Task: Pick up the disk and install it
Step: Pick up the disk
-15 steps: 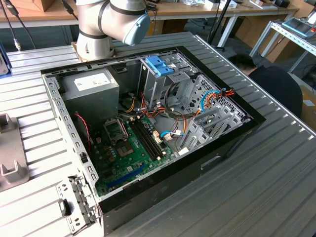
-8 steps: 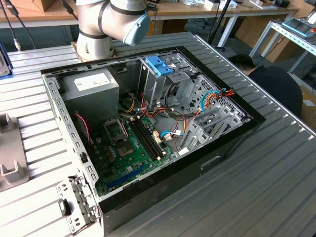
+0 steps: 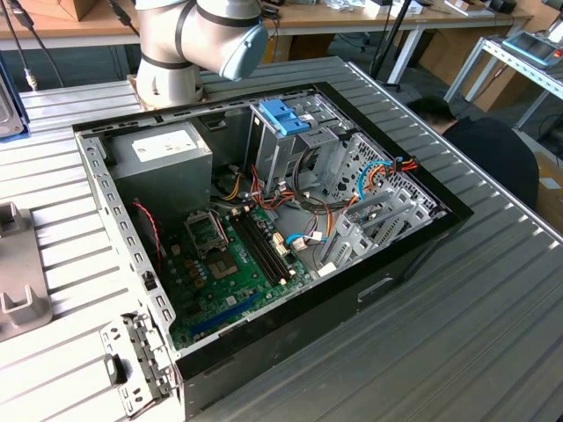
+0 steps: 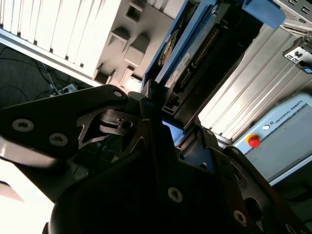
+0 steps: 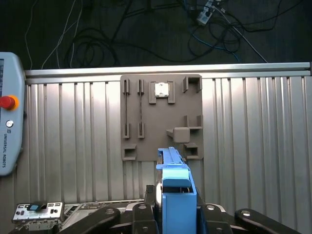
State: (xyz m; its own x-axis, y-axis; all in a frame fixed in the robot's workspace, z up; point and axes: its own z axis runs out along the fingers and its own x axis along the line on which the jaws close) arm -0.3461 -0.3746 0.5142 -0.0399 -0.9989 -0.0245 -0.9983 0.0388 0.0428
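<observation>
The disk (image 5: 175,192), in its blue carrier, sits clamped edge-on in the end effector (image 5: 176,215) over the ribbed tabletop (image 5: 243,146). The open computer case (image 3: 396,272) contains a motherboard (image 3: 237,264) and a power supply (image 3: 167,154).

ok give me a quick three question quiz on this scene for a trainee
1. True or false: the gripper is shut on the disk.
2. The disk's carrier is: A red, B light blue, C green.
3. Fill in: in the exterior view the computer case lies on the ribbed table with its side panel ____.
Key: 1 true; 2 B; 3 off.
</observation>
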